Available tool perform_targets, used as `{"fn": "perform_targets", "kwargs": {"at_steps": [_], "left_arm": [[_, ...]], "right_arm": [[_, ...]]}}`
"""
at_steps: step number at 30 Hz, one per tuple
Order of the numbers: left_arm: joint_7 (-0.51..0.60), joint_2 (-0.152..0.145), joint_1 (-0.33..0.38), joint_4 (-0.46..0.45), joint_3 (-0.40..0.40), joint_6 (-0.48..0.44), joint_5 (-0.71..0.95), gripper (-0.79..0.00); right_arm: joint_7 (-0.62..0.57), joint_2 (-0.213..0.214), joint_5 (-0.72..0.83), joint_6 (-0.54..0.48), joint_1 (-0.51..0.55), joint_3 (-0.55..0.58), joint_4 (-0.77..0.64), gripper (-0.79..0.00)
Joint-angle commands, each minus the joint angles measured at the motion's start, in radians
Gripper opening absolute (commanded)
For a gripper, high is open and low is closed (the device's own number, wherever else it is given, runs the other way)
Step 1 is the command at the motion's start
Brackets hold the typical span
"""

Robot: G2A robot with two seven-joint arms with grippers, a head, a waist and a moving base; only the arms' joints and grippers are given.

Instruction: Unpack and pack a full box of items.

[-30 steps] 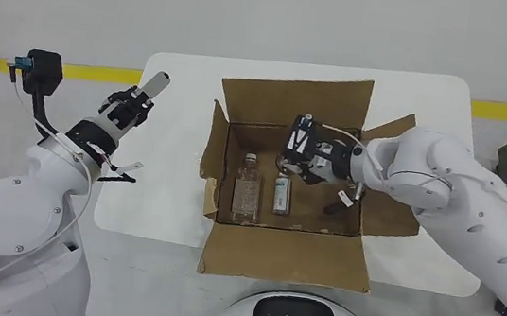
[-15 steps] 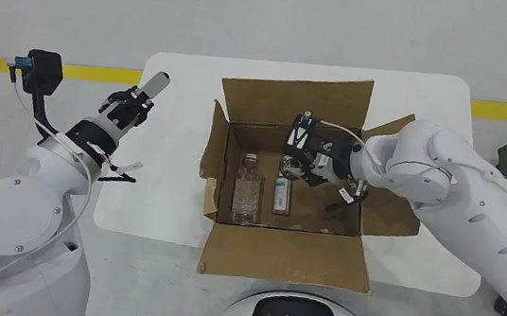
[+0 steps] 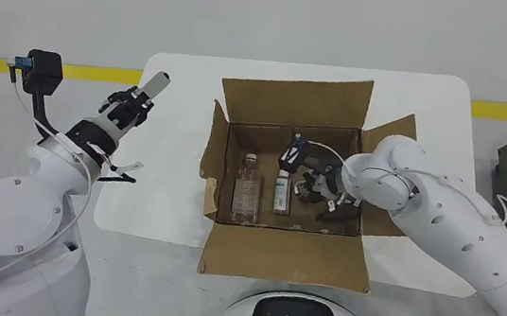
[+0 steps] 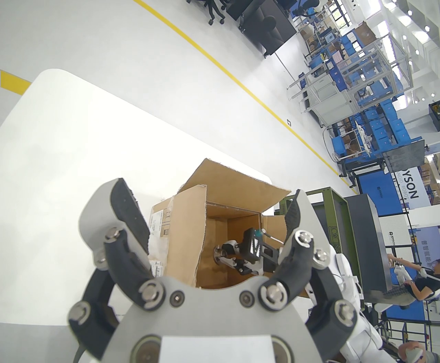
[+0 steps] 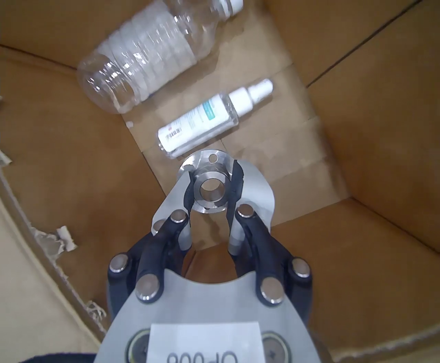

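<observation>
Right gripper (image 5: 210, 178): low inside the cardboard box (image 3: 294, 101), jaws clamped on the hub of a metal flange fitting (image 5: 201, 164), just beside the base of a small white-capped spray bottle (image 5: 202, 120). Beyond that, a clear plastic bottle (image 5: 144, 75) lies on its side next to the spray bottle, both on the box floor. The box stands with flaps open on the white table (image 3: 169, 148); left gripper (image 4: 209, 202) well apart from it at the table's left edge, jaws spread wide, holding nothing.
</observation>
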State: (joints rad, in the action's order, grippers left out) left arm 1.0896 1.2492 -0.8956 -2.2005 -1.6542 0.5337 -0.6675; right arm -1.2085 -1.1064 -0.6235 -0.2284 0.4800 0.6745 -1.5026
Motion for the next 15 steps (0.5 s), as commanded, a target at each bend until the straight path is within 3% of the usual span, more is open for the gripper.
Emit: {"fn": "perform_targets", "kwargs": {"at_steps": [1,12,13,15], "left_arm": [[0.000,0.000,0.000,0.000,0.000,0.000,0.000,0.000],[0.000,0.000,0.000,0.000,0.000,0.000,0.000,0.000],[0.000,0.000,0.000,0.000,0.000,0.000,0.000,0.000],[0.000,0.000,0.000,0.000,0.000,0.000,0.000,0.000]], "right_arm": [[-0.009,-0.014,0.009,0.005,-0.019,-0.024,0.036,-0.785],[-0.025,-0.077,-0.015,0.031,-0.084,-0.120,0.161,-0.785],[-0.018,-0.081,-0.015,0.029,-0.087,-0.122,0.172,-0.656],[-0.012,-0.088,-0.018,0.030,-0.093,-0.127,0.187,-0.597]]}}
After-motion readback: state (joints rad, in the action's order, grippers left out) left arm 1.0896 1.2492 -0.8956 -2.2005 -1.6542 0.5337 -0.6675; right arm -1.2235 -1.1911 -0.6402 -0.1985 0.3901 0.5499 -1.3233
